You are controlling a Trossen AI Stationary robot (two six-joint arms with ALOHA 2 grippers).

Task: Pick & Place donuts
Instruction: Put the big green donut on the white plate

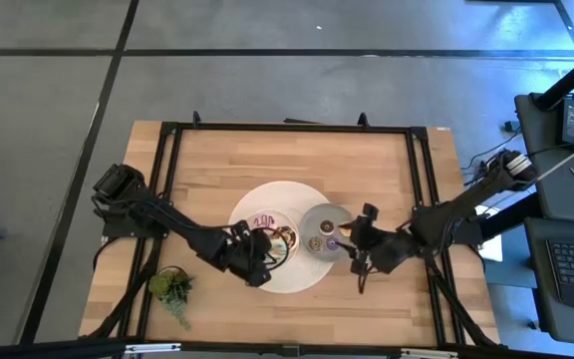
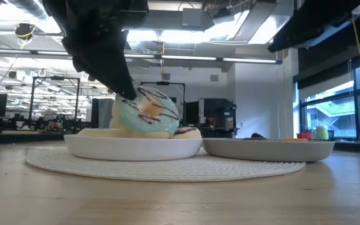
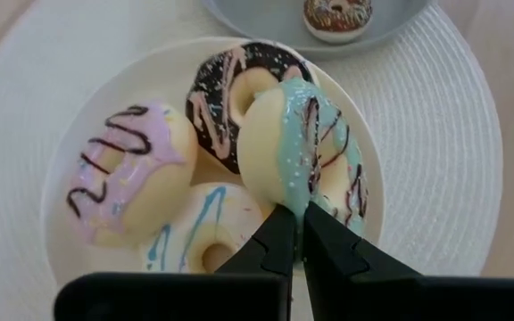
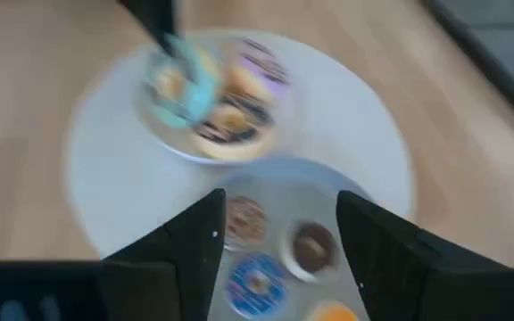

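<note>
A white dish (image 3: 61,259) on a round white mat (image 1: 302,279) holds a pink-iced donut (image 3: 128,169), a chocolate one (image 3: 226,98) and a white one with blue stripes (image 3: 194,245). A green-iced donut (image 3: 315,156) stands on edge among them, with my left gripper (image 3: 297,227) shut on it. Beside it a grey dish (image 4: 279,187) holds several mini donuts, among them a brown one (image 4: 312,248) and a blue one (image 4: 257,281). My right gripper (image 4: 279,236) hovers open over the grey dish's near side, touching nothing. My left gripper pinches the green-iced donut's rim (image 3: 286,198) between its two fingertips, coming down at a slant from the table's left side. The donut stands tilted up on edge (image 2: 145,112), iced face sideways. Its lower rim is down among the other donuts in the white dish.
A small green leafy plant (image 1: 172,287) lies near the table's front left corner. A black frame (image 1: 287,128) runs around the wooden table top. Bare wood lies behind the two dishes.
</note>
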